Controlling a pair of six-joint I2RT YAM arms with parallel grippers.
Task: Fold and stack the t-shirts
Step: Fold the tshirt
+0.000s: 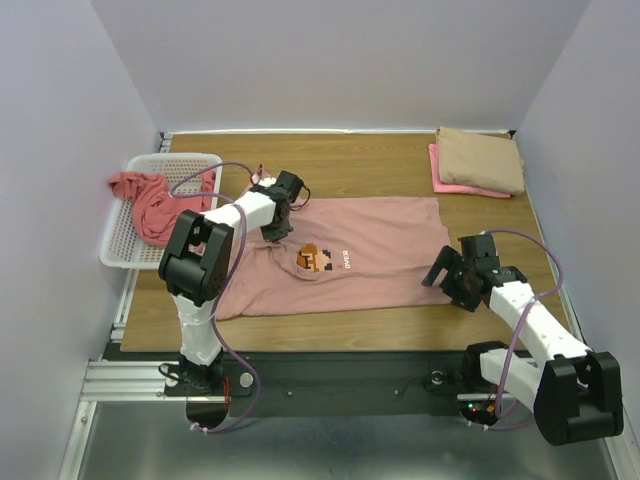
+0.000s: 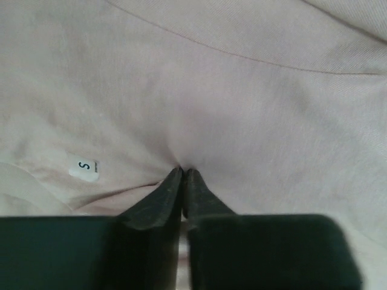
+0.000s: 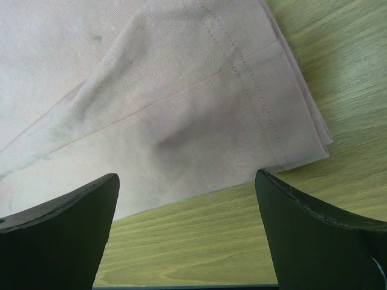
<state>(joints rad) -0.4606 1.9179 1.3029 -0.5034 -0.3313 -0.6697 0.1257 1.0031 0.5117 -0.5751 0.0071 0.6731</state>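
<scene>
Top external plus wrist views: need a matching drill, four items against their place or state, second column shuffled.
1. dusty-pink t-shirt
2. coral-red t-shirt
3. tan t-shirt
4. right gripper

A. open, over a hem corner
B. folded, far right, on top of a bright pink t-shirt
C. crumpled in the white basket
D. spread flat in the middle, pinched by the left gripper

Pairs: 1-D, 2-C, 3-B, 4-A

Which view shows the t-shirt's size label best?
The left wrist view: the size label reads S, beside the left gripper pinching the dusty-pink t-shirt. The top external view does not show it; the right wrist view shows only a hem corner.
</scene>
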